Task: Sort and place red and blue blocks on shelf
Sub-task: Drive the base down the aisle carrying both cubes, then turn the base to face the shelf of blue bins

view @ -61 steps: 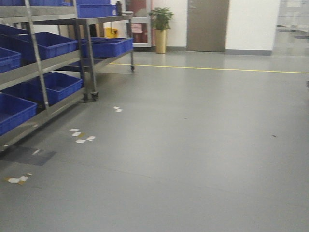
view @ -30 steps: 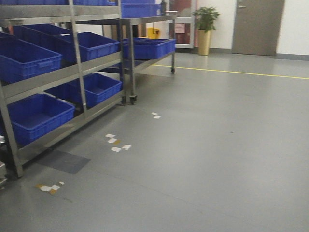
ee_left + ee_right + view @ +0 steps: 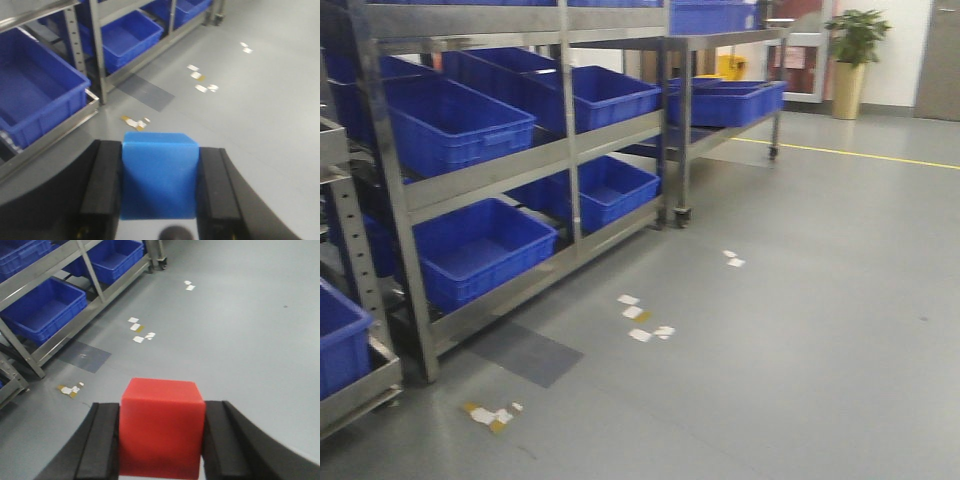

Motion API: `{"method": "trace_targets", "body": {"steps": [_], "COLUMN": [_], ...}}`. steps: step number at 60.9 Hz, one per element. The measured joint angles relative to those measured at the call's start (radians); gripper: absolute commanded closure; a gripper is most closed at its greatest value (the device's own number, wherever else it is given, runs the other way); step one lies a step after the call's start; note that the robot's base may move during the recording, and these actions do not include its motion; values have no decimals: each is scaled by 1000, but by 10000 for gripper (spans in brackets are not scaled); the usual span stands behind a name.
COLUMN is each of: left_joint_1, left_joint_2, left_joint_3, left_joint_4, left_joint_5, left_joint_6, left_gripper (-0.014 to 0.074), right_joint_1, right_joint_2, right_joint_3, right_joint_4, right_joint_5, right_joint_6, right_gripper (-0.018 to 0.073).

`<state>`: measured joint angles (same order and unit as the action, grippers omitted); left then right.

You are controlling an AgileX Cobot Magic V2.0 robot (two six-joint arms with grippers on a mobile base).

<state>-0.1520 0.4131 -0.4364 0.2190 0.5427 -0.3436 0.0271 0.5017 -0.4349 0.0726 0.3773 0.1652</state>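
My left gripper (image 3: 160, 172) is shut on the blue block (image 3: 159, 175), a plain cube held between both black fingers above the grey floor. In the right wrist view, my right gripper (image 3: 162, 432) is shut on the red block (image 3: 162, 427) in the same way. The shelf (image 3: 485, 180), grey steel racking holding blue crates, stands at the left of the front view; it also shows as the shelf (image 3: 102, 75) at the upper left of the left wrist view and as the shelf (image 3: 60, 330) at the upper left of the right wrist view. Neither gripper shows in the front view.
Large blue crates (image 3: 470, 120) fill the racking's levels. A wheeled steel cart (image 3: 720, 100) with more crates stands behind it. Tape scraps (image 3: 640, 318) and a dark floor patch (image 3: 525, 352) lie by the racking. A potted plant (image 3: 855, 55) and yellow floor line (image 3: 850, 153) are far right.
The front view has swung left and closer: the racking has shifted right and grown larger in view, and a nearer shelf unit has come in at the far left.
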Motion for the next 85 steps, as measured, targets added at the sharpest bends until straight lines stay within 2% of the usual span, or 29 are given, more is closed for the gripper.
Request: {"method": "trace_targets", "body": {"steps": [85], "left_joint_1": [2], "left_joint_2": [0], "left_joint_3": [0], "left_joint_4": [0], "left_joint_5": [0], "left_joint_6": [0], "left_gripper": [463], "right_joint_1": [0], "right_joint_2": [0], "right_joint_3": [0], "right_joint_4": [0], "right_joint_5": [0], "right_joint_6": [0], "right_gripper": [503]}}
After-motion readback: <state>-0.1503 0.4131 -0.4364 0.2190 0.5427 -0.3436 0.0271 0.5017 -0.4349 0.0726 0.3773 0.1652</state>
